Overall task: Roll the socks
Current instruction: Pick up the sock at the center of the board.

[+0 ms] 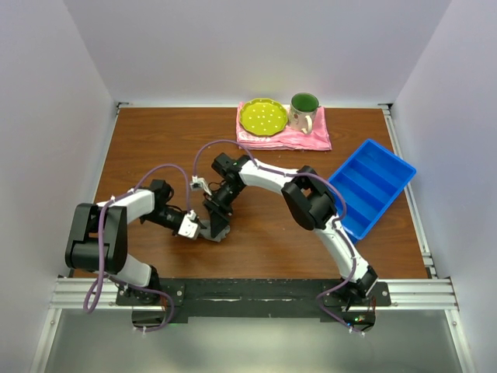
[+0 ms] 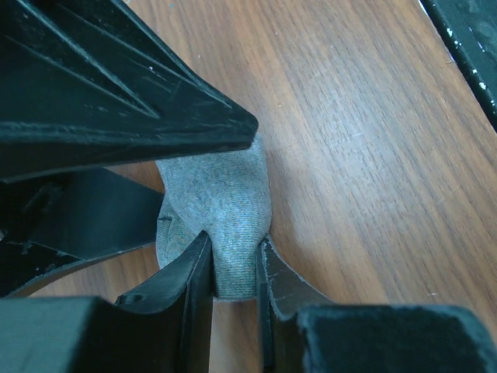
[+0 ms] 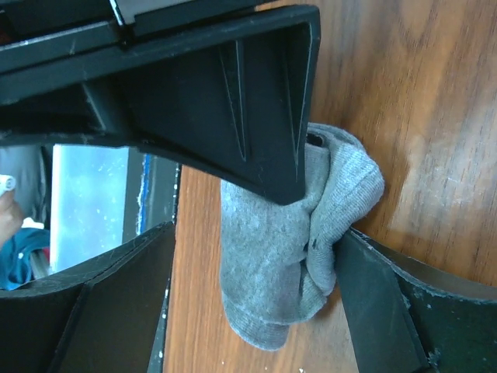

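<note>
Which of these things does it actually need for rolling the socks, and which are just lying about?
Part of the job: grey sock; left hand, pinching it; right hand, open, close by.

Just lying about: pink cloth; green plate and mug on it; blue tray.

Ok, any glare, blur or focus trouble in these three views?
Top view: evenly lit, sharp, no glare. Left wrist view: the sock weave is crisp; the left hand goes soft toward the bottom edge. Right wrist view: pale glare on the table beside the sock, washed-out bright patch at left.
</note>
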`<state>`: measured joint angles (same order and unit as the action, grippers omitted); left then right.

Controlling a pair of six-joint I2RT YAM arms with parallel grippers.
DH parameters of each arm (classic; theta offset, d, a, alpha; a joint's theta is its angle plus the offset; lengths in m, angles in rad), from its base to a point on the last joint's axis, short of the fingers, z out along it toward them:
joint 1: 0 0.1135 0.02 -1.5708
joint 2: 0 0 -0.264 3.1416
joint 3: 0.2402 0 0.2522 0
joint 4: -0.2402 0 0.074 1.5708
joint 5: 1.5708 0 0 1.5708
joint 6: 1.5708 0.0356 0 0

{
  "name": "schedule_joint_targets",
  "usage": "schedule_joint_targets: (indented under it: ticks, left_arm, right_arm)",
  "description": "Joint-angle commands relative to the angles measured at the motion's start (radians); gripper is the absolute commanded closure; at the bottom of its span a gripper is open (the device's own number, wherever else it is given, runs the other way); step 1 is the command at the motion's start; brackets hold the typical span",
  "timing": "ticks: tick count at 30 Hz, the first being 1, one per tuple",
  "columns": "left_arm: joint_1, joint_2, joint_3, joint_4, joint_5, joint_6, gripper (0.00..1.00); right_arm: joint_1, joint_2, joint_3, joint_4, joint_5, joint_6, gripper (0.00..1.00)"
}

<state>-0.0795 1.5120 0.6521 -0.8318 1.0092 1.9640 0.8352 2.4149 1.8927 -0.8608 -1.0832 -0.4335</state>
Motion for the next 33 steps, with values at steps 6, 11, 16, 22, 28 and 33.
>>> schedule_joint_targets:
  ticks: [6, 11, 16, 22, 28, 33]
  left_arm:
    - [-0.016, -0.012, -0.019, 0.077, -0.034, -0.051, 1.00]
    - [-0.019, -0.007, -0.011, 0.099, -0.031, -0.088, 1.00]
    - [-0.022, -0.004, -0.008, 0.099, -0.034, -0.094, 1.00]
    - [-0.023, -0.012, -0.012, 0.114, -0.032, -0.117, 1.00]
    - [-0.023, -0.033, -0.032, 0.187, -0.021, -0.183, 0.91]
    - [-0.023, -0.065, -0.035, 0.220, -0.015, -0.212, 0.56]
  right_arm:
    - [0.044, -0.022, -0.053, 0.043, 0.154, 0.065, 0.30]
    - [0.068, -0.034, -0.072, 0.063, 0.163, 0.088, 0.42]
    - [0.074, -0.028, -0.064, 0.059, 0.154, 0.093, 0.58]
    - [0.076, -0.030, -0.055, 0.046, 0.134, 0.101, 1.00]
    - [0.076, -0.051, -0.057, 0.045, 0.132, 0.101, 1.00]
    - [0.074, -0.074, -0.067, 0.048, 0.147, 0.101, 1.00]
